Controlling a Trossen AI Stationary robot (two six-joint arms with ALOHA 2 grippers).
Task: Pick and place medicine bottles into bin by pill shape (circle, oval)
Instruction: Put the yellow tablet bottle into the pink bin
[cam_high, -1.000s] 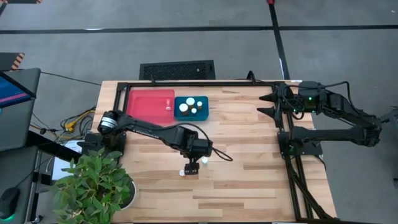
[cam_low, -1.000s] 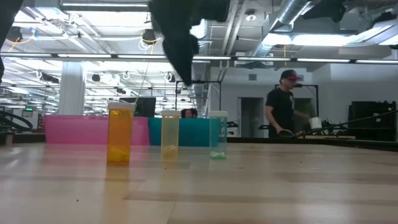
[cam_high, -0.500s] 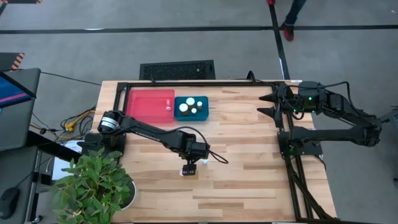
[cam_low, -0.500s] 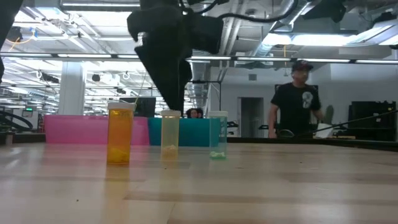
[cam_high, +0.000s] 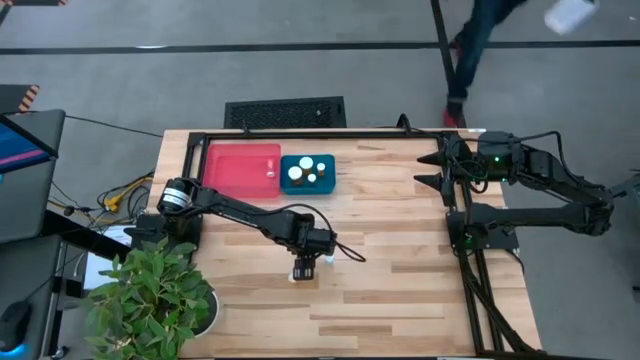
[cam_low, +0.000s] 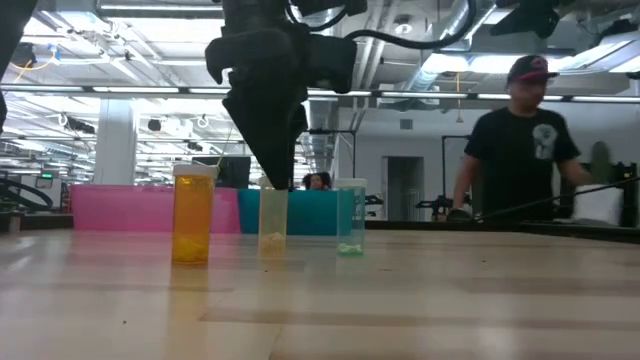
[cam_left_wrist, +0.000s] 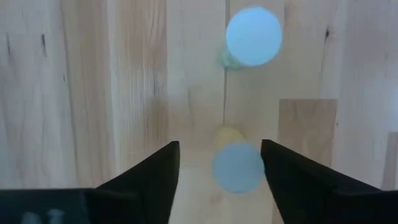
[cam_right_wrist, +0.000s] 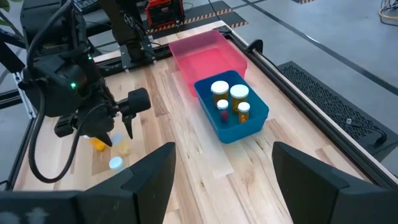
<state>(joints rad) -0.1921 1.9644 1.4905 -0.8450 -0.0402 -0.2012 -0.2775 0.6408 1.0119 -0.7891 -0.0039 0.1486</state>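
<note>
Fingers of the left hand (cam_left_wrist: 219, 186) stand spread wide around the white cap of the middle bottle (cam_low: 273, 218) (one of three upright in a row mid-worktop (cam_high: 400, 290)). Four more bottles sit in the blue bin (cam_high: 330, 181). Right hand (cam_high: 432, 168) waits open at the far right edge.

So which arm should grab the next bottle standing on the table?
Left. The left gripper hangs open directly over the middle bottle, which shows between its fingers in the left wrist view. The right gripper is parked at the table's far right edge, away from the bottles.
</note>
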